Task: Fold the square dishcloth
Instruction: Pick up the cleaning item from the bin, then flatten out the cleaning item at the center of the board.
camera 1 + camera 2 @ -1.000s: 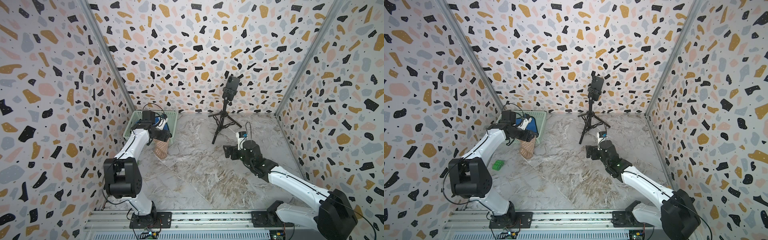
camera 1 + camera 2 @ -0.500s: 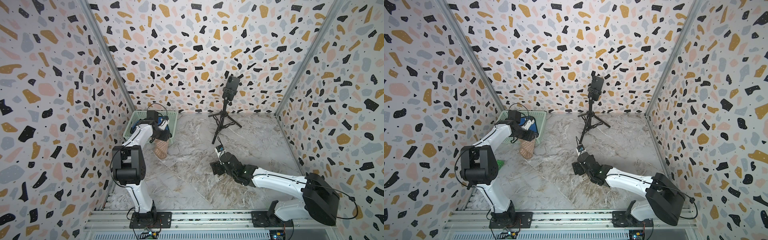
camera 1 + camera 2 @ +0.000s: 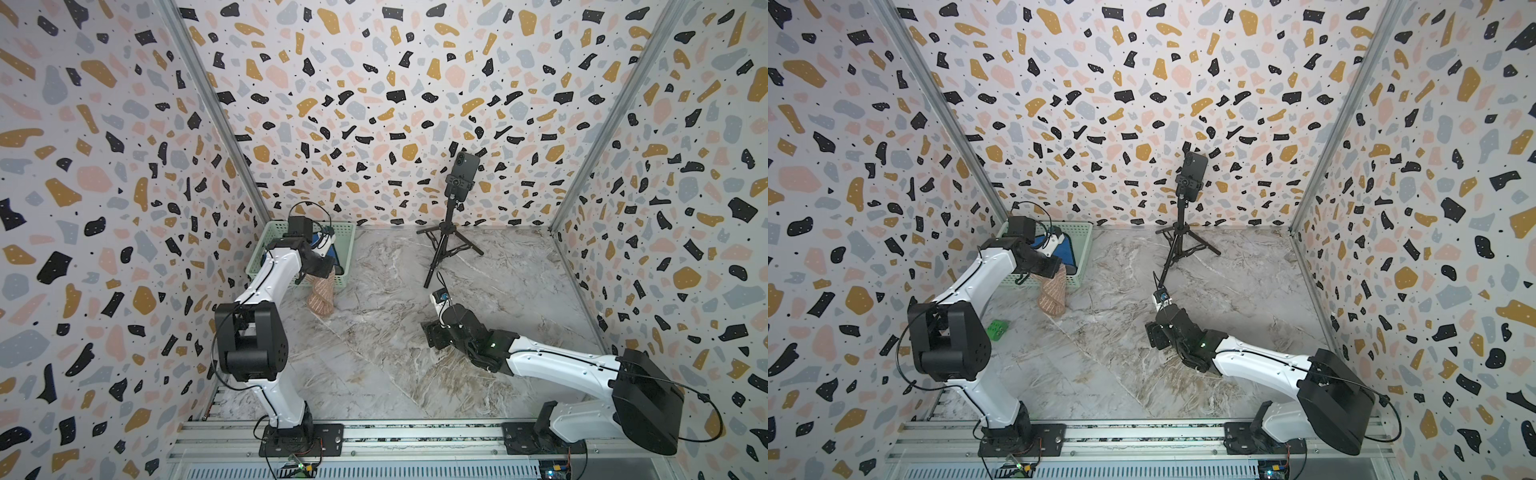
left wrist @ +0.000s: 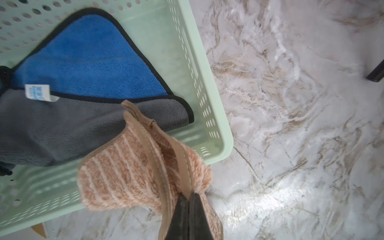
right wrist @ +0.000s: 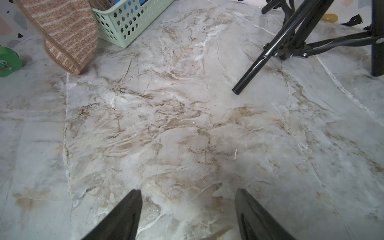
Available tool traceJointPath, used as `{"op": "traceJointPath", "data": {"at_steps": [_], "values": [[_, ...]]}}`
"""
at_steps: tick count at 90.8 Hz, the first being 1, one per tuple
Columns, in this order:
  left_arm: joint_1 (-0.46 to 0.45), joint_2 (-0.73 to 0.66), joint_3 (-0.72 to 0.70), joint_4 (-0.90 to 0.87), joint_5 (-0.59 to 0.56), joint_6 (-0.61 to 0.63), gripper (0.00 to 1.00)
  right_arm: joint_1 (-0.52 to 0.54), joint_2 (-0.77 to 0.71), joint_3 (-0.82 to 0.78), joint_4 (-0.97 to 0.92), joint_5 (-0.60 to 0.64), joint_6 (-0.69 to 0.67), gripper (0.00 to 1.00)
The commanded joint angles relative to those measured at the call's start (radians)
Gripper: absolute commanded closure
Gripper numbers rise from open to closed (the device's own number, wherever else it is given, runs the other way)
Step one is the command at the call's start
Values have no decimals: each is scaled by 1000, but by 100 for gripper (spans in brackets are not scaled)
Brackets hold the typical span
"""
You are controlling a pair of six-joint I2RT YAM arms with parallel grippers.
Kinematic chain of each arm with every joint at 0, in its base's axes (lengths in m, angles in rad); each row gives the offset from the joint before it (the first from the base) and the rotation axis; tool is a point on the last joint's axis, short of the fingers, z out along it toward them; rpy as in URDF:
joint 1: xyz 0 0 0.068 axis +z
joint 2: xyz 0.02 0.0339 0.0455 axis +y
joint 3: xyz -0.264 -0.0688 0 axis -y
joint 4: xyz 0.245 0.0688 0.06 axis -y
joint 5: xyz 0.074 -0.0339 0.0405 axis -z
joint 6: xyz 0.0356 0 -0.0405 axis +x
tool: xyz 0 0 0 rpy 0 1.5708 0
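- Dishcloth [image 4: 128, 170]: tan, with pale stripes and a plain sewn border. It hangs bunched and part-folded at the front corner of the basket, draped down outside it. In both top views [image 3: 321, 295] [image 3: 1053, 295] it is a narrow vertical bundle. In the right wrist view [image 5: 66, 31] its lower end appears to rest on the worktop.
- Left gripper [image 4: 189, 196]: its fingers [image 4: 180, 209] are pressed together on the border of the dishcloth, pinching it, and the cloth spills away from the tips. In a top view the gripper sits directly above the bundle [image 3: 322, 270].
- Basket [image 4: 182, 62]: mint green with perforated walls, standing in the far left corner of the worktop [image 3: 347, 257], just beside the hanging dishcloth.
- Blue-and-grey cloth [image 4: 89, 62]: black-edged, lying inside the basket, apart from the fingers.
- Right gripper [image 5: 188, 191]: fingers spread, with nothing between them, low over bare marbled worktop [image 5: 187, 124] and well apart from the dishcloth [image 3: 432, 334].
- Tripod [image 3: 446, 245]: black, carrying a phone [image 3: 463, 170], standing near the back wall.
- Green toy [image 3: 998, 329]: on the worktop near the left arm.
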Motion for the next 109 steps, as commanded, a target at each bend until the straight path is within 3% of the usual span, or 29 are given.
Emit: {"op": "traceJointPath", "data": {"at_steps": [1,19,31,55,78,93,109], "values": [[3,-97,11,-55,60,2,100,7,-50,-12,26,33,-14,25],[-15,-299,14,-106,190,-8,100,26,-80,-32,51,74,-41,25],[-32,-428,-13,-105,300,-52,100,65,-119,-65,114,126,-88,19],[-149,-598,-140,-64,356,-158,100,323,-140,-158,442,203,-382,1],[-252,-702,-396,153,287,-337,100,541,66,-14,544,365,-585,0],[-258,-706,-461,190,327,-386,100,560,262,152,543,480,-672,1],[-258,-730,-497,195,392,-418,100,559,412,268,722,587,-834,8]]}}
